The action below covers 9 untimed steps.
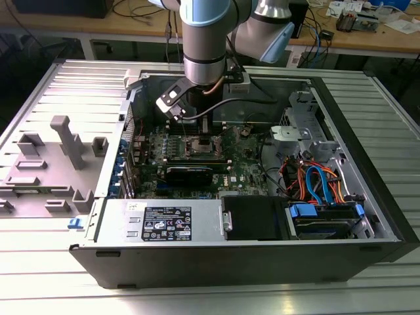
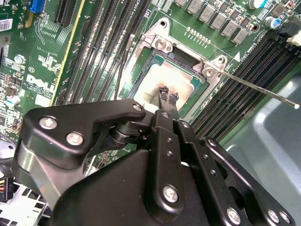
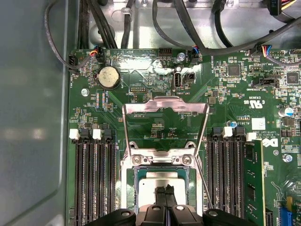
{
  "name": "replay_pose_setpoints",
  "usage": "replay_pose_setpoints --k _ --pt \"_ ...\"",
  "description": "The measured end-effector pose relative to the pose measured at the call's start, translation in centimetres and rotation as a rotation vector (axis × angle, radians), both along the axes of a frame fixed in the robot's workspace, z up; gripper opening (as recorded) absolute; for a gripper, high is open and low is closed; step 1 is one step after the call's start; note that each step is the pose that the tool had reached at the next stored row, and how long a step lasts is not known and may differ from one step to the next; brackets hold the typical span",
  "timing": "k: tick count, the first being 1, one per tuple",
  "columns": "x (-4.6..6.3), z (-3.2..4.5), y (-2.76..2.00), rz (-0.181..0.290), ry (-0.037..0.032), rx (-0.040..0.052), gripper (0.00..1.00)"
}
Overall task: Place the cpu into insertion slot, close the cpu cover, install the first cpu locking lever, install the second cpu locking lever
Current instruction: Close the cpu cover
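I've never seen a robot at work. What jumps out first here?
The pale-blue robot arm reaching down into an open computer case, in the exterior view. In both wrist views its black gripper hangs over the cpu, a pale metal square lying in the insertion slot of the green motherboard, with the silver cpu cover folded open beside it.

My pincer (image 2: 168, 95) is smooth matt black, studded with shiny metal screws. Just under its tips, the cpu (image 2: 149, 81) has a dull, pale silver metal top. Beyond them, the cpu cover (image 3: 164, 104) is bright bare metal. Beside them runs a thin, gleaming metal lever (image 2: 254, 86). All around me, the motherboard (image 3: 141, 75) is glossy green.
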<state>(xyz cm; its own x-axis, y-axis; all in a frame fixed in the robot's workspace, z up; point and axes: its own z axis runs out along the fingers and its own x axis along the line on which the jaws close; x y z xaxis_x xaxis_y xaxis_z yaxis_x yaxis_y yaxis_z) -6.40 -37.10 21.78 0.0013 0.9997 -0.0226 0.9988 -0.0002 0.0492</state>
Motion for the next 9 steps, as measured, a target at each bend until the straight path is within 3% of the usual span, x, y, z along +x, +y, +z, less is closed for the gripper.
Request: replay_pose_setpoints --k 9 --pt "0.00 0.40 0.00 0.000 -0.0001 0.0002 0.11"
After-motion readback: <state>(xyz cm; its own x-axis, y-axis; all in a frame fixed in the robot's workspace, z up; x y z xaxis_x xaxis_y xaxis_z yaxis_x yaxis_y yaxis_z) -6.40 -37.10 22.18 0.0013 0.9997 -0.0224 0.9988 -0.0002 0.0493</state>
